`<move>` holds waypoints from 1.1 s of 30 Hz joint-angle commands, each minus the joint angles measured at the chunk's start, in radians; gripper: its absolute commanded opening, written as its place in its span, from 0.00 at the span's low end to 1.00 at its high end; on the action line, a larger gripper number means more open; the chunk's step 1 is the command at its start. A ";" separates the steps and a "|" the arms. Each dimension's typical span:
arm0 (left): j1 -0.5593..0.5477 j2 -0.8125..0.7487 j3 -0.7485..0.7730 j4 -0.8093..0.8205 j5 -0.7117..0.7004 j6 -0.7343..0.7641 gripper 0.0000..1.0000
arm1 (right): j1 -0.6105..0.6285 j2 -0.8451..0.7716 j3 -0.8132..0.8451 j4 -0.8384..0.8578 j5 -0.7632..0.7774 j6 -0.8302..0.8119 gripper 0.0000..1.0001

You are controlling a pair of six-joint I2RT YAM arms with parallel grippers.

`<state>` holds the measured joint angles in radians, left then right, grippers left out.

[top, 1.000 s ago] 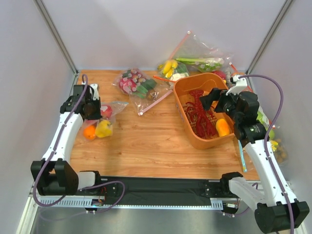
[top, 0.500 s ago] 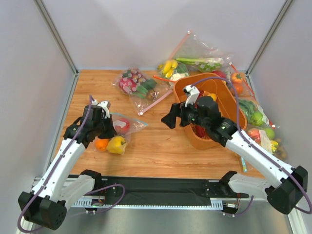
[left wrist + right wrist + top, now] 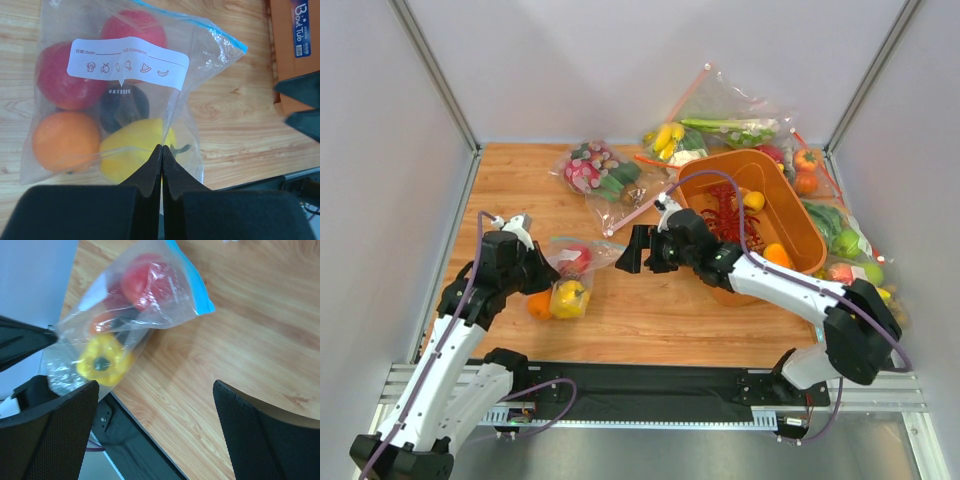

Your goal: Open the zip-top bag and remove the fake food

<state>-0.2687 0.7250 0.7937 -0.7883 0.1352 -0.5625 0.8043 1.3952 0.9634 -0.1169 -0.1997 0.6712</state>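
Teal-zipped zip-top bag of fake food sits pinched in your left gripper, your right gripper gaping wide nearby.

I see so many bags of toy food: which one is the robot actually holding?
The blue-zipped bag with the white label, pinched in the left claw at front-left. The pink-zipped bags lie untouched farther back.

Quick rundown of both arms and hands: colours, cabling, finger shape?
The left arm and right arm: white link shells, black joints. A purple cable loops loosely along each. The left hand and right hand are black, each with two tapered fingers with dark textured faces. No markings visible.
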 commanded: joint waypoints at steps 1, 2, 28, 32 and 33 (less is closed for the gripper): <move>-0.006 -0.007 0.044 0.038 0.034 -0.037 0.00 | 0.025 0.070 0.058 0.043 0.026 0.080 0.97; -0.006 -0.015 0.041 0.040 0.023 -0.043 0.00 | 0.030 0.089 0.064 0.042 0.045 0.094 0.97; -0.006 -0.148 -0.077 0.143 0.171 -0.093 0.00 | 0.032 0.441 0.333 0.148 0.039 0.140 0.67; -0.007 -0.173 -0.093 0.139 0.184 -0.077 0.00 | 0.030 0.464 0.383 0.122 -0.026 0.117 0.32; -0.006 -0.177 -0.103 0.147 0.187 -0.083 0.00 | 0.027 0.465 0.388 0.122 -0.035 0.116 0.26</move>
<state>-0.2703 0.5728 0.7013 -0.6968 0.2707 -0.6552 0.8326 1.8515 1.2865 -0.0261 -0.1726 0.7898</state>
